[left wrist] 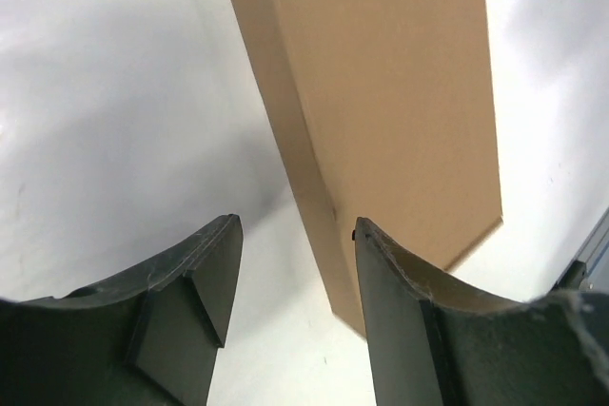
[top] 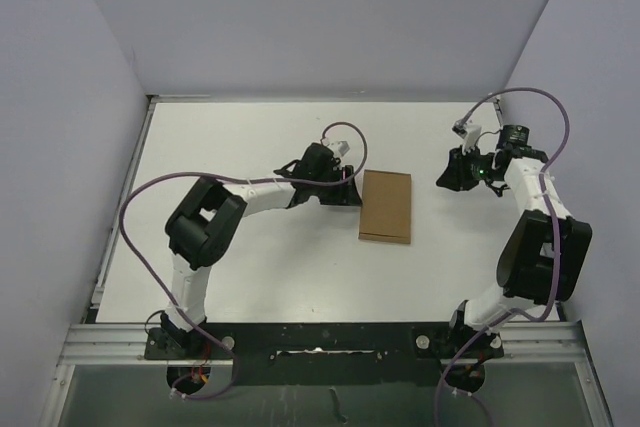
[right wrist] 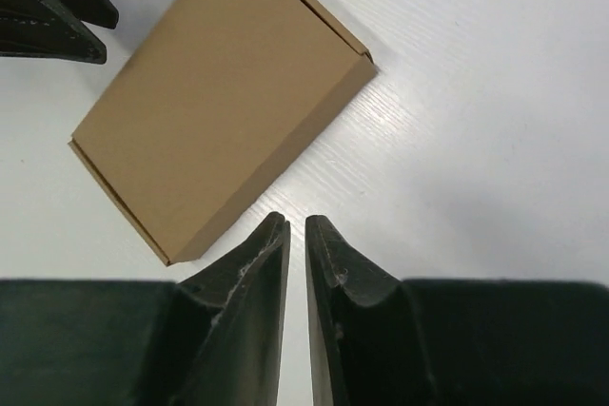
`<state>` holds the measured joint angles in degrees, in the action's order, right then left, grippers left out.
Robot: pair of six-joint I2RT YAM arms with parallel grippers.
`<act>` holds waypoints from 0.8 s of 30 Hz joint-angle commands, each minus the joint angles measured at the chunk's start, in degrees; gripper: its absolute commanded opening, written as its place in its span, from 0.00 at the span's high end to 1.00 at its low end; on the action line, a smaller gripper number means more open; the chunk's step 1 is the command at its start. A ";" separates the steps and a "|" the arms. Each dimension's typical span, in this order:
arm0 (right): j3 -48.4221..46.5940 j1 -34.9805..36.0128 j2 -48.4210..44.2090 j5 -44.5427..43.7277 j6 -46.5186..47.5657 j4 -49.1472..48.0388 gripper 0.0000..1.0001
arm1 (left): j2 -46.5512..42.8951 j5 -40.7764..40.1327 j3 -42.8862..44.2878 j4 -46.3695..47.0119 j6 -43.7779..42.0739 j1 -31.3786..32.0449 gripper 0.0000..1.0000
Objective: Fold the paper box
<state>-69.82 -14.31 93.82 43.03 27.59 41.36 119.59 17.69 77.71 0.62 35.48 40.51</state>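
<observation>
Paper box [top: 386, 207] lies flat; left pincer [top: 352, 187], on a low outstretched arm, gapes half-open and empty at its 9 o'clock edge, right pincer [top: 445, 177] nearly closed, empty, at 2 o'clock.

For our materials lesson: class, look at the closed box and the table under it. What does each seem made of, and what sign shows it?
The paper box: plain brown cardboard, matte, with thin folded edges at its rim. The table: white, smooth, slightly glossy, with faint grain lines; perhaps laminate or painted board.
</observation>
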 commanded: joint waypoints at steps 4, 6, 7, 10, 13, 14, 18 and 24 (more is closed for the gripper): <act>5.81 -1.47 -10.13 10.88 7.06 -3.21 0.80 | -18.17 -4.86 -11.61 7.28 -3.04 0.91 0.51; 7.18 -1.54 -12.54 12.30 7.86 -4.01 0.79 | -20.89 -6.23 -14.97 7.63 -2.99 1.02 0.52; 7.97 -1.56 -13.92 12.90 8.23 -4.50 0.79 | -22.41 -6.91 -16.66 7.64 -2.77 1.10 0.53; 10.39 -1.53 -18.34 14.65 9.48 -6.37 0.73 | -27.96 -9.42 -21.39 7.58 -2.85 1.36 0.54; 11.88 -1.55 -22.15 16.81 11.84 -6.70 0.66 | -33.74 -10.80 -25.35 7.86 -4.09 1.58 0.54; 11.98 -1.54 -23.22 17.54 13.01 -6.13 0.63 | -35.77 -10.39 -26.76 8.74 -5.17 1.59 0.54; 10.65 -1.57 -28.13 18.07 15.31 -3.66 0.47 | -44.77 -8.28 -32.34 14.81 -7.94 1.12 0.36; 7.38 -1.52 -35.73 13.51 9.42 -6.16 0.01 | -57.27 -10.54 -34.07 11.83 -9.68 -0.35 0.02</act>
<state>-58.15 -15.44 62.87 57.67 40.03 38.20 70.94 8.97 42.76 9.30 28.16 41.34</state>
